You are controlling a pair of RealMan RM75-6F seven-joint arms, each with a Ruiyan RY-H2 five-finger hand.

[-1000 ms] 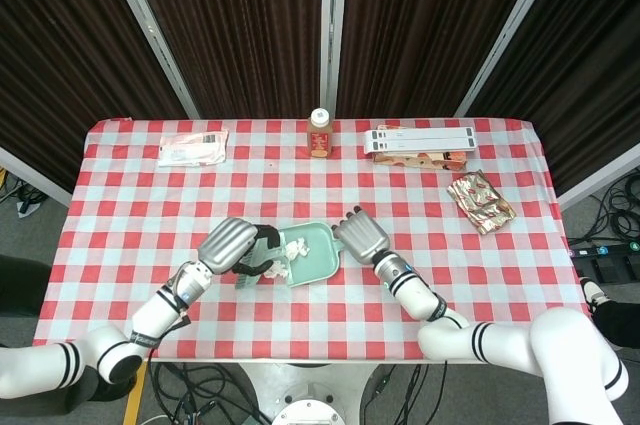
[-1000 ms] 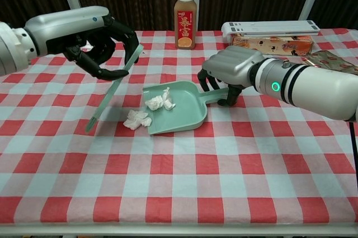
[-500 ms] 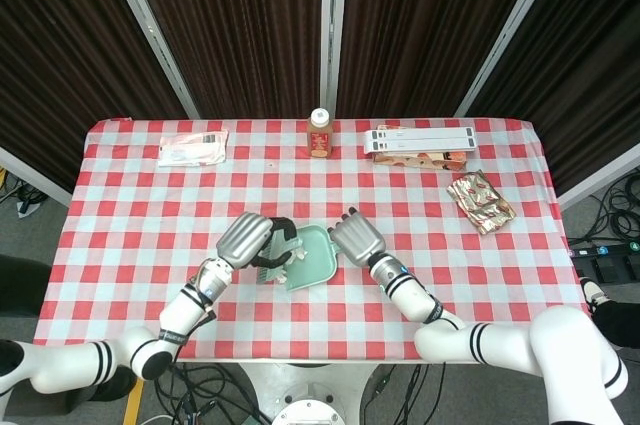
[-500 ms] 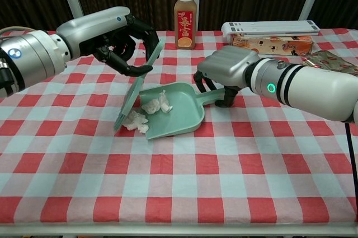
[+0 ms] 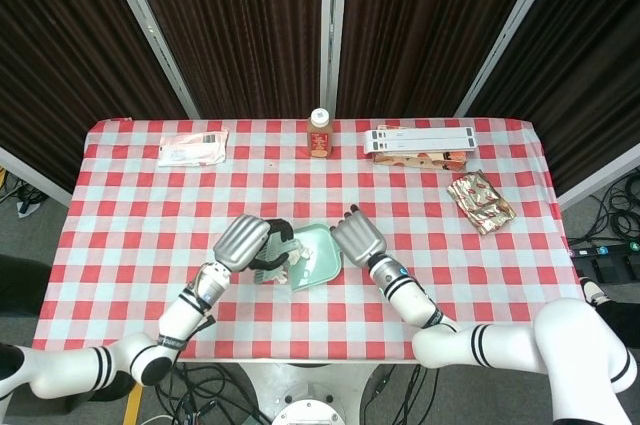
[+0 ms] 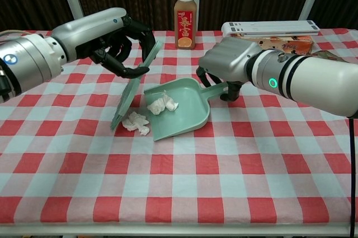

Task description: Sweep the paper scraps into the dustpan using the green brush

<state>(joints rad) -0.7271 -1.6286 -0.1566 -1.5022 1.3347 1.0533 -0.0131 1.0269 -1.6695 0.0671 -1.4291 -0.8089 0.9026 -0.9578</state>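
Note:
My left hand (image 6: 114, 42) (image 5: 246, 241) grips the green brush (image 6: 133, 84), which slants down to the cloth just left of the dustpan's mouth. My right hand (image 6: 230, 65) (image 5: 358, 239) holds the handle of the mint-green dustpan (image 6: 180, 110) (image 5: 318, 257) and tips its back end up. One crumpled paper scrap (image 6: 162, 103) lies inside the pan. A second scrap (image 6: 136, 122) sits on the cloth at the pan's left lip, beside the brush tip.
A juice bottle (image 6: 185, 12) stands at the back centre, a flat box (image 6: 267, 32) to its right, a foil packet (image 5: 480, 202) further right, and a white packet (image 5: 193, 147) at the back left. The red-checked table (image 6: 179, 182) stretches bare in front.
The right hand has lifted the dustpan's handle end, so the pan tilts more steeply. The left hand swung the brush in from the left to the pan's mouth, then held about still.

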